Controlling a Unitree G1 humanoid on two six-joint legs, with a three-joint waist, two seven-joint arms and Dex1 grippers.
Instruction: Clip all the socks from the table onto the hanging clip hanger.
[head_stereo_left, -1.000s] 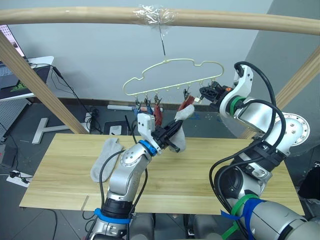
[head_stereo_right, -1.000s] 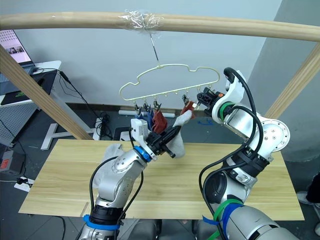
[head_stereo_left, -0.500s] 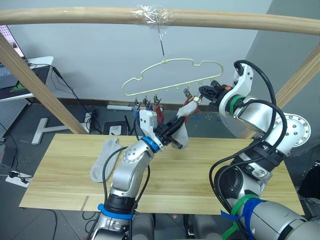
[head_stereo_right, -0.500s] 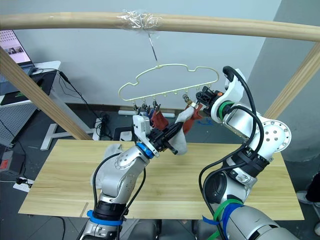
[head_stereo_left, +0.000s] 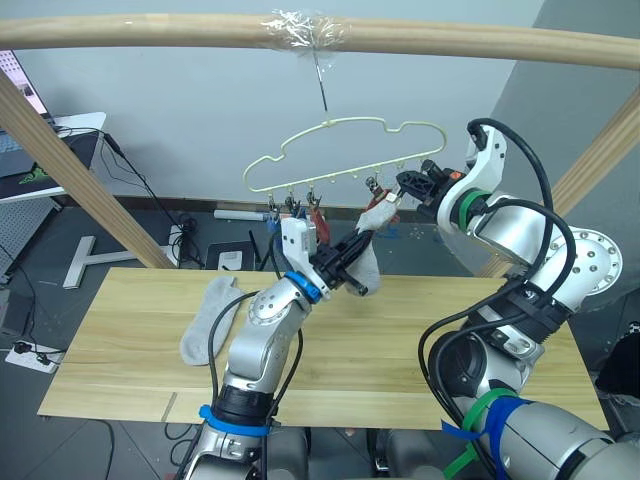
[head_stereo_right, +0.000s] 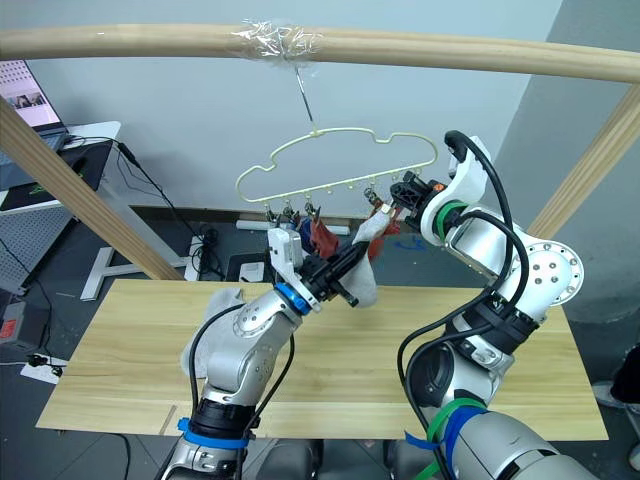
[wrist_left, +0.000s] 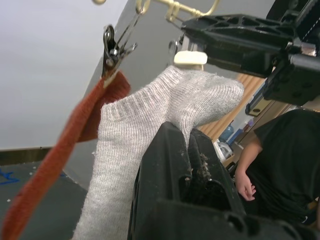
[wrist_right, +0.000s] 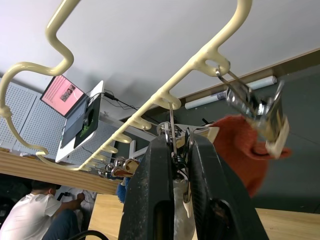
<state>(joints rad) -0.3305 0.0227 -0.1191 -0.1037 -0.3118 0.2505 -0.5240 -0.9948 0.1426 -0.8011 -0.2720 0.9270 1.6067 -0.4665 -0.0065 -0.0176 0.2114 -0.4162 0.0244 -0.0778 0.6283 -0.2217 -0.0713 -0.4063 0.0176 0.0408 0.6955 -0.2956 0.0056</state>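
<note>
Left gripper (head_stereo_left: 352, 247) lifting grey sock (head_stereo_left: 368, 262), rust sock (wrist_left: 75, 120) beside

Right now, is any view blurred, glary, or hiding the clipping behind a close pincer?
Both eye views: even light, crisp, no glare beyond the shiny tape on the bar. Left wrist view: the grey sock is sharp, but the left pincer bulks dark across the lower frame. Right wrist view: the hanger is sharp, while the right pincer covers the clip it squeezes.
</note>
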